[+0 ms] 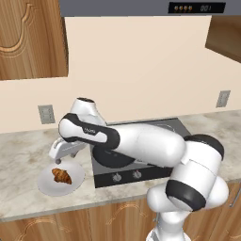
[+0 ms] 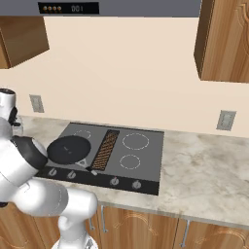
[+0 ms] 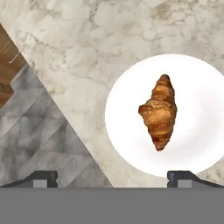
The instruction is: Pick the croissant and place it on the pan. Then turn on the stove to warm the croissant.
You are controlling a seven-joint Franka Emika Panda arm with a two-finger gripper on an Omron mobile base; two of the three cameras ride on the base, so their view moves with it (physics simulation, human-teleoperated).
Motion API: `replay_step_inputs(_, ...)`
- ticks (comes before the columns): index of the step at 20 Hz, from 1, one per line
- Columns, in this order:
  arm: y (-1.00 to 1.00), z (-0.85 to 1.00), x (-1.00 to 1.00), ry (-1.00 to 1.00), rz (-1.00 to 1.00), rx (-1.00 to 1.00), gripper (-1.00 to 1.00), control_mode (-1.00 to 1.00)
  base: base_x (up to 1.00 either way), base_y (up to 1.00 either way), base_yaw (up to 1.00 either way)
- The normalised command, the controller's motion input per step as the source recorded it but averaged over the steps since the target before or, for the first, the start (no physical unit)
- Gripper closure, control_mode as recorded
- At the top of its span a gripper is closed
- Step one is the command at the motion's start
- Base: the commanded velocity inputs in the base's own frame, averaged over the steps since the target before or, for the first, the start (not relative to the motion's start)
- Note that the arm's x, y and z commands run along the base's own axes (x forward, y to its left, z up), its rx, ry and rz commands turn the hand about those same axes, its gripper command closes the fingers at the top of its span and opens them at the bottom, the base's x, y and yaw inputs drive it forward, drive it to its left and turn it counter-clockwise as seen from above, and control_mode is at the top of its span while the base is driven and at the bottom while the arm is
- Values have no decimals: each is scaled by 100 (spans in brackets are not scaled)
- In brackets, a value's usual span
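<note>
In the hand view we look straight down on the small golden-brown crescent croissant with darker ridges (image 3: 159,112), which lies on a round white plate (image 3: 127,131) set on the mottled beige marble counter (image 3: 87,48). Our two-finger gripper (image 3: 113,177) hangs above it, not touching: the two dark fingertips (image 3: 41,177) stand wide apart at the bottom of that view, jaws open and holding nothing. The pastry sits ahead of the fingers and off toward the right-hand tip, so it is not centred between them. The plate's lower edge reaches down near that right tip.

The croissant's long axis runs nearly up and down in the hand view, tilted only slightly, with one tapered end toward the top and the other toward the fingers. It is thickest around the middle, where it bulges to the left.

From the left base view we see the croissant (image 1: 61,176) on the plate (image 1: 47,186) at the counter's front, just left of the flat dark grey rectangular stove (image 1: 141,172), with the gripper (image 1: 59,153) hovering above the plate's far side. There the pastry's length runs from far-left to near-right.

In the right base view the round black shallow frying pan (image 2: 69,149) rests on the stove's (image 2: 141,160) front left burner, beside the brown central grill strip (image 2: 105,149).
</note>
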Motion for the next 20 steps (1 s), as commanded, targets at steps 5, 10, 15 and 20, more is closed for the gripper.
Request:
replay_step_inputs(5, 7, -44, 45, 2, -11, -14, -100, -100, 0, 0, 0)
replay_step_inputs(10, 14, -37, 50, 0, -10, -18, -100, -100, 0, 0, 0)
replay_step_inputs(15, 14, -20, 0, 2, 0, 0, -100, -100, 0, 0, 0)
replay_step_inputs(20, 10, -46, 4, 4, 0, -2, -100, -100, 0, 0, 0)
